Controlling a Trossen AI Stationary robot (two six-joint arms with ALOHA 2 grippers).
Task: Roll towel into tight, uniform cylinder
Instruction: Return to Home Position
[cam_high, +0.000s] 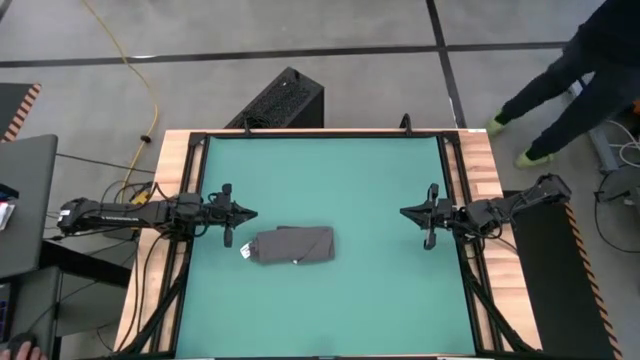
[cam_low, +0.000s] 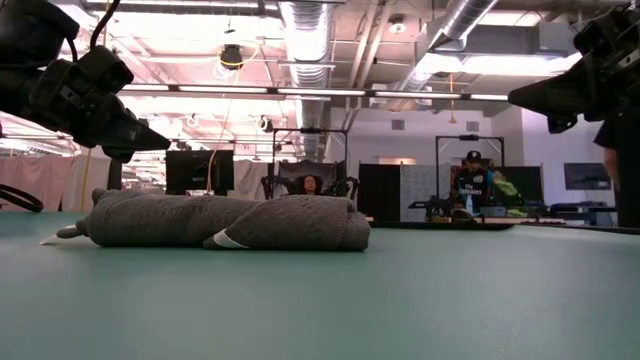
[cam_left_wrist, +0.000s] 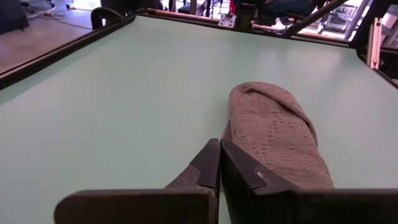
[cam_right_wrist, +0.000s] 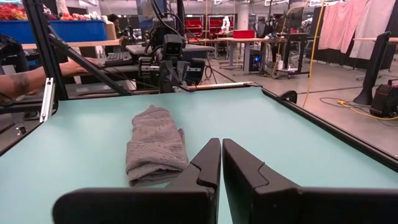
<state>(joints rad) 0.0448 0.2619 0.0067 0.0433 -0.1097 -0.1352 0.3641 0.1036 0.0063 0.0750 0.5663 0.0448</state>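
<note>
Towel (cam_high: 290, 246) lies rolled into a short, lumpy cylinder on the mat (cam_high: 330, 170), loose from both grippers, roll axis running roughly along the line between the two sets of fingertips; small white tag (cam_high: 243, 252) sticks out at the end nearest the left fingers. Left gripper (cam_high: 248, 214) fingers pressed together, nothing between them; towel sits just ahead of its tips and a bit off to one side, near but not touching. In the low view the left gripper (cam_low: 150, 135) hangs above the mat, higher than the towel (cam_low: 230, 220), over the roll's near end. Left wrist view: closed fingers (cam_left_wrist: 208, 165) with the towel (cam_left_wrist: 273, 130) just past and beside them, knit texture visible, far end rounded and folded in. Right gripper (cam_high: 405, 211) fingers also clenched on nothing, pointing at the towel from the opposite side, well apart from it with bare mat between. Right wrist view: closed fingers (cam_right_wrist: 239, 162), towel (cam_right_wrist: 155, 140) farther ahead and off to one side, left arm beyond it. Roll is thicker at the end toward the right fingers, with one layer edge loose on top
</note>
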